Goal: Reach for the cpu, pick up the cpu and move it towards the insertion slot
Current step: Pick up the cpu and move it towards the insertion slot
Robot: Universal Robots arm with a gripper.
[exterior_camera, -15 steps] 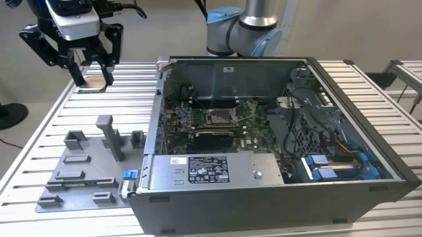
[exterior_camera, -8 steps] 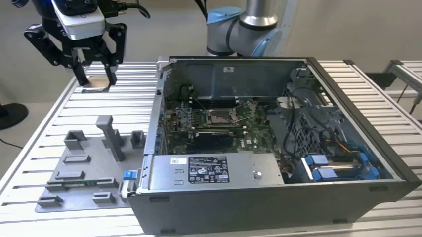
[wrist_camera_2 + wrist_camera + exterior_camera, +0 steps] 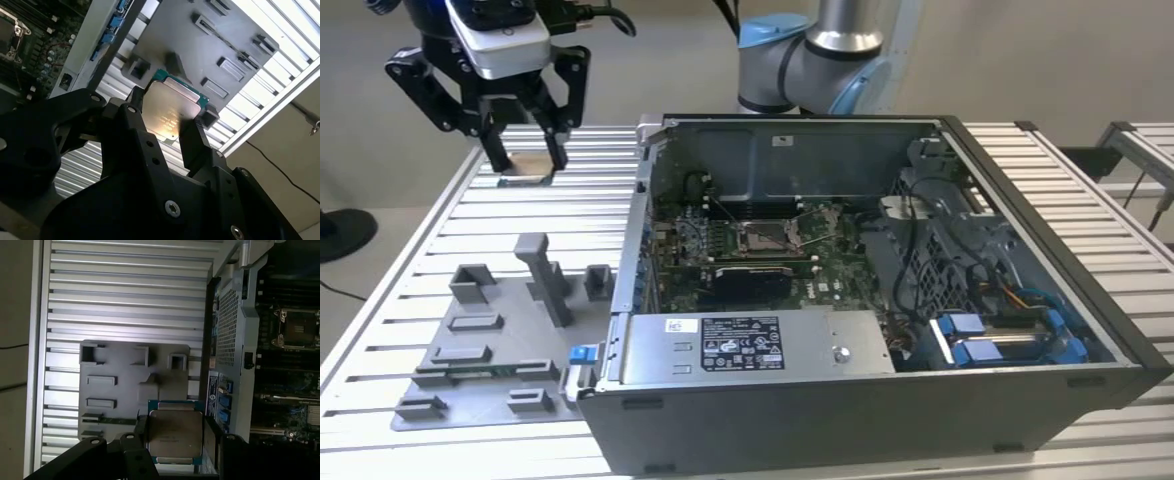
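Black tool (image 3: 167,127) fingers clamp the cpu (image 3: 170,112) by two opposite edges, lifted clear of the grey tray (image 3: 125,385). At the exterior view's upper left, the tool (image 3: 523,160) hangs above the tabletop (image 3: 400,270), well apart from the insertion slot (image 3: 765,236).

In the exterior view the arm (image 3: 817,55) runs out past the top edge, and the upper part of the gripper (image 3: 523,160) is cut off there too. The cpu (image 3: 523,176) is too small and too far to make out beyond a pale patch between the fingertips.

In both wrist views the black fingers (image 3: 192,145) cover the chip's two side edges, and the gripper body leaves its nearer edge (image 3: 175,437) in view.

The computer case (image 3: 881,400) loses its near right corner at the frame edge.

The insertion slot (image 3: 767,235) sits small on the board; its lever cannot be told. In the second wrist view the slot (image 3: 9,30) is cut by the picture's edge.

The grey tray (image 3: 494,340) has its recesses in plain view.
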